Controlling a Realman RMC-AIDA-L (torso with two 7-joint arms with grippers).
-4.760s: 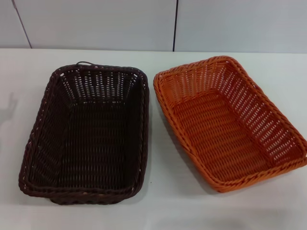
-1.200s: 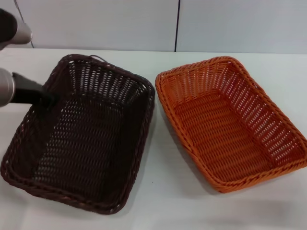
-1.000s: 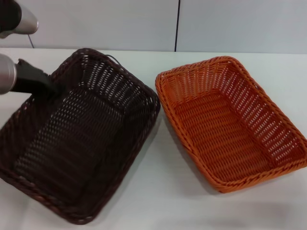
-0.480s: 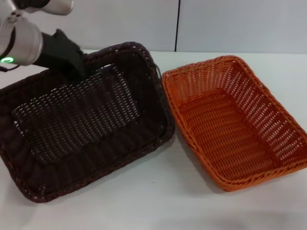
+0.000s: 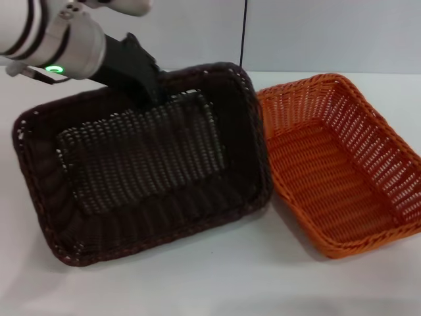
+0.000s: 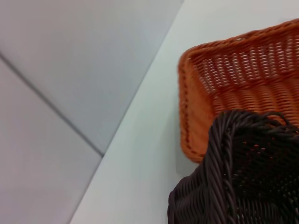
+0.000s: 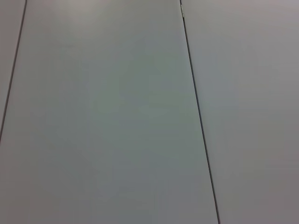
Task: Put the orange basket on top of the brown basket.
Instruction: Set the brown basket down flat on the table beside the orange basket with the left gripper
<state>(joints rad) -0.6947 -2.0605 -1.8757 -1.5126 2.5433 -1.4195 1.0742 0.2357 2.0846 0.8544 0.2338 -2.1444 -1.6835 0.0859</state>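
The brown basket (image 5: 141, 155) is tilted with its far rim raised, and its right edge presses against the left rim of the orange basket (image 5: 335, 164). My left gripper (image 5: 152, 95) comes in from the upper left and is shut on the brown basket's far rim. The orange basket rests flat on the table at the right. In the left wrist view, the brown basket's corner (image 6: 252, 172) overlaps the near corner of the orange basket (image 6: 243, 79). My right gripper is out of view.
Both baskets are on a white table (image 5: 217, 283), with bare surface along its front edge. A grey panelled wall (image 5: 296, 33) stands behind the table. The right wrist view holds only that wall (image 7: 140, 112).
My left gripper has carried the brown basket up and to the right, turning it. The orange basket has been pushed a little to the right.
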